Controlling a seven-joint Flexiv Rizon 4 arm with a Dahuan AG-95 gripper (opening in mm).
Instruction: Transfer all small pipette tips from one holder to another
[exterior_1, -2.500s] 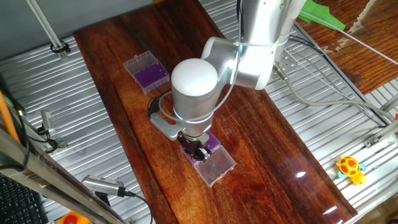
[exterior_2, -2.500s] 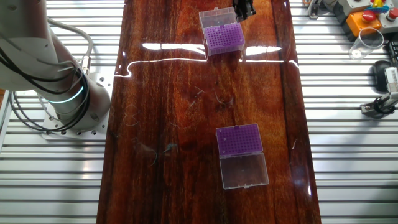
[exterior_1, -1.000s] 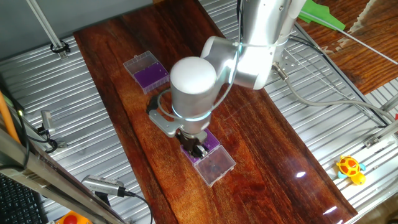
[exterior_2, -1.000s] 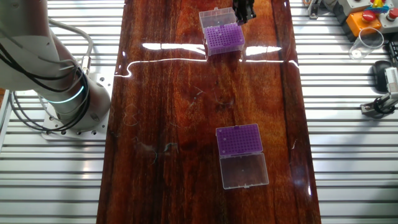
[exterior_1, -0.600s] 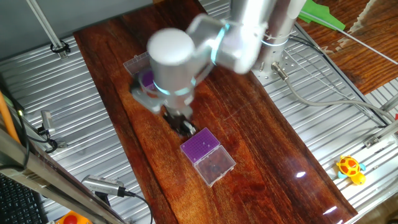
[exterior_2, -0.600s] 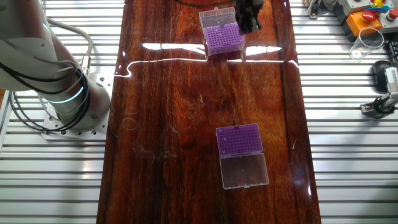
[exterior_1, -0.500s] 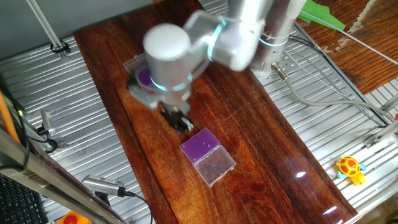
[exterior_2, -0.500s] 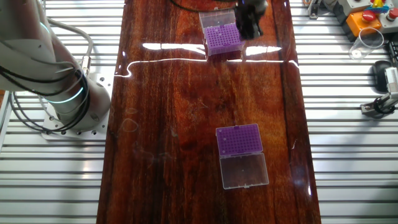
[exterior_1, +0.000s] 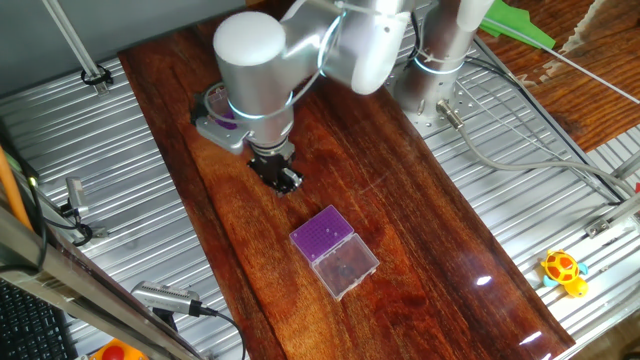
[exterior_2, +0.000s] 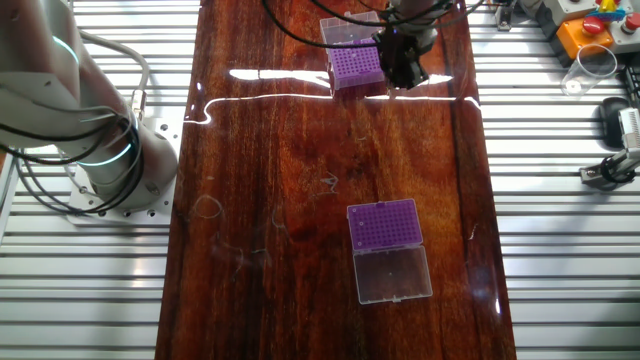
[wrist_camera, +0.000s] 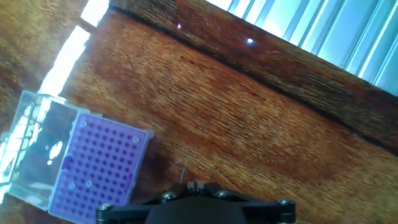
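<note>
Pipette tips: not discernible singly, presumably light, slender, brittle plastic seated in the purple holder (exterior_2: 358, 66) just beside the gripper (exterior_2: 404, 68), best taken by the upper collar; the fingers are closed.

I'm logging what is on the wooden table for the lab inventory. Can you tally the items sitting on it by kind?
Purple pipette tip holders with clear hinged lids, open: 2, one near the gripper at and one alone further down the wooden table at.
Loose tips lying on the wood: 0 that I can make out.
Total: 2
</note>
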